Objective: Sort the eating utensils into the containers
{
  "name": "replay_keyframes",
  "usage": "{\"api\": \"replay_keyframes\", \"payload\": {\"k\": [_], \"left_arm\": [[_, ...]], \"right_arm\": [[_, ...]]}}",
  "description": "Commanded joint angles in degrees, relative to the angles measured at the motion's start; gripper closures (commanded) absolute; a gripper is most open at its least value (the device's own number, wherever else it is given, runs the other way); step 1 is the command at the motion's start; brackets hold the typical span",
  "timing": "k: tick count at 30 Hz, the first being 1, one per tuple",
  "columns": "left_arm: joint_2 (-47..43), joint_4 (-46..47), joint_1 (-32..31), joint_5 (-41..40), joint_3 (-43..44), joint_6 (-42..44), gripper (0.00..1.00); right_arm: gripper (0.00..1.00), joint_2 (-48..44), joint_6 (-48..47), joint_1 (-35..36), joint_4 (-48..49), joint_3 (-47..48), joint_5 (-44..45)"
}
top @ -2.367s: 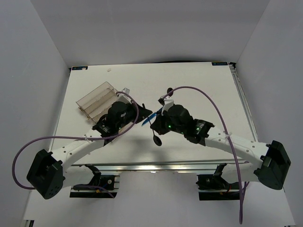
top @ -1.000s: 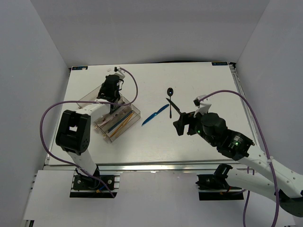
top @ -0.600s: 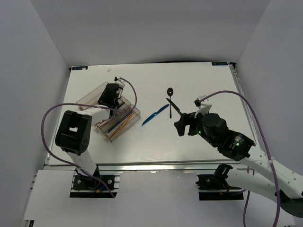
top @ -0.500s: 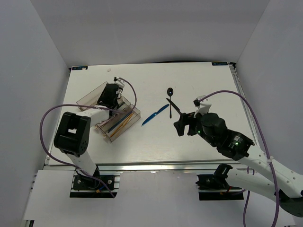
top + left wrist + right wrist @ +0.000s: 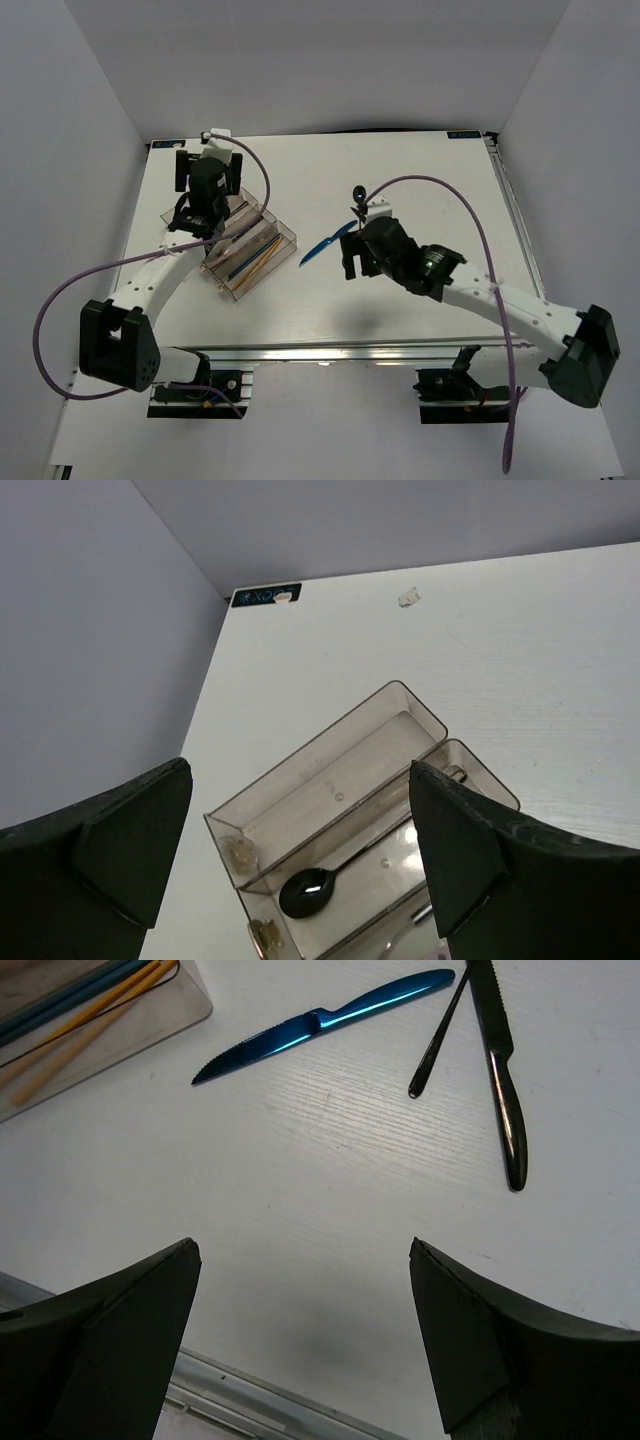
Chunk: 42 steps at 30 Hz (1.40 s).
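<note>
Blue knife (image 5: pixel 320 1020) lies flat near the middle of the table (image 5: pixel 420 170), just off the right corner of the tray (image 5: pixel 340 770) and just ahead of your right gripper (image 5: pixel 300 1260), whose jaws stand spread and empty. Turn the wrist to straddle its handle crosswise, clear of the black utensils (image 5: pixel 500 1070) beside it. Your left gripper (image 5: pixel 300 790), jaws likewise spread, hangs over the tray.

Your tray (image 5: pixel 322 780) is clear, smoky plastic with smooth, glossy walls. The blue knife (image 5: pixel 320 1022) shines like polished metal, and the black knife (image 5: pixel 505 1090) to its right is glossy too. Your white table (image 5: pixel 330 1220) looks matt and faintly grained. The orange sticks (image 5: pixel 90 1022) look dull.
</note>
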Motion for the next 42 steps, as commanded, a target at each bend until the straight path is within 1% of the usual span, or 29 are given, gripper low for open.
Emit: {"api": "replay_keyframes", "payload": {"k": [1,2,3,4,5,6,7,8,9,10,11,14,15,17,18,19,20,21,23,25,26,27,29,31,35,38,42], "left_arm": [[-3.0,-10.0,0.2,-1.7,2.6,-6.0,0.02],[-3.8,-11.7,0.2,-2.2,3.9,-7.9,0.02],[-4.7,-13.7,0.2,-2.9,4.7,-12.5,0.02],[-6.2,-18.7,0.2,-3.8,5.6,-15.1,0.02],[-7.0,-21.4,0.2,-4.3,7.0,-18.4,0.02],[-7.8,-24.3,0.2,-4.4,7.2,-23.9,0.02],[-8.9,-29.0,0.2,-3.8,7.2,-26.0,0.02],[-11.5,-30.5,0.2,-1.6,6.5,-27.7,0.02],[-13.3,-31.4,0.2,-0.2,3.1,-30.0,0.02],[-15.4,-31.3,0.2,1.3,0.4,-30.6,0.02],[-20.1,-30.6,0.2,4.1,-5.6,-31.0,0.02],[-27.5,-27.0,0.2,5.9,-14.4,-30.6,0.02],[-31.0,-27.1,0.2,5.9,-16.1,-30.7,0.02],[-33.5,-28.1,0.2,6.0,-17.5,-31.4,0.02],[-35.2,-27.8,0.2,6.4,-17.6,-31.3,0.02],[-36.0,-26.6,0.2,7.1,-18.2,-31.1,0.02],[-36.3,-26.1,0.2,7.4,-18.5,-30.9,0.02],[-36.5,-25.9,0.2,8.3,-18.7,-30.8,0.02],[-36.1,-26.2,0.2,8.9,-18.4,-30.7,0.02],[-35.0,-26.4,0.1,9.4,-18.1,-30.5,0.02],[-34.7,-26.5,0.2,9.4,-18.1,-30.4,0.02],[-34.6,-26.5,0.2,9.5,-18.0,-30.4,0.02],[-34.5,-26.6,0.2,10.0,-18.0,-30.3,0.02],[-34.6,-26.3,0.1,10.4,-18.1,-30.2,0.02],[-35.1,-26.0,0.2,10.9,-18.2,-30.1,0.02],[-35.0,-26.0,0.2,10.6,-18.2,-30.0,0.02],[-35.3,-26.0,0.2,10.8,-18.2,-29.9,0.02]], "right_arm": [[0.1,4.4,0.2,-1.6,0.9,5.3,-1.0],[0.11,5.9,0.2,-2.4,0.8,6.2,-1.9],[0.11,9.7,0.4,-3.1,0.5,7.4,-3.3],[0.11,11.7,0.6,-4.8,-0.6,8.6,-3.9],[0.11,13.7,0.8,-5.5,-1.3,11.4,-4.0],[0.11,17.9,2.0,-6.2,-2.3,13.0,-2.6],[0.12,20.1,2.6,-7.8,-4.5,14.7,-1.9],[0.13,22.2,3.0,-8.7,-5.1,17.6,-1.6],[0.18,26.1,3.3,-9.6,-5.4,18.7,-1.7],[0.22,28.0,3.3,-11.5,-5.4,19.8,-2.3],[0.3,31.4,3.3,-13.6,-5.3,22.0,-3.3],[0.44,37.4,2.6,-16.3,-5.6,25.4,-4.5],[0.48,38.7,2.5,-16.9,-5.7,28.1,-4.3],[0.51,43.0,1.2,-18.5,-6.8,31.4,-4.1],[0.56,44.3,0.8,-19.4,-7.2,35.0,-4.1],[0.58,45.9,0.1,-19.7,-7.6,36.8,-4.0],[0.58,49.2,0.1,-20.1,-8.2,38.9,-3.6],[0.6,50.8,0.1,-20.8,-9.8,43.0,-3.6],[0.63,55.5,0.4,-21.4,-11.7,46.9,-3.1],[0.66,58.1,0.4,-22.3,-13.3,51.3,-2.7],[0.66,60.0,0.4,-22.6,-13.6,52.4,-2.3],[0.68,60.8,0.4,-23.2,-14.0,53.5,-2.2],[0.7,62.9,0.2,-23.7,-14.6,55.8,-2.4],[0.74,63.9,-0.7,-24.2,-14.3,56.9,-2.9],[0.78,67.2,-3.0,-24.6,-14.5,60.5,-3.4],[0.78,69.2,-3.3,-24.9,-15.4,62.5,-3.0],[0.79,70.3,-3.3,-25.4,-14.8,62.6,-3.7]]}}
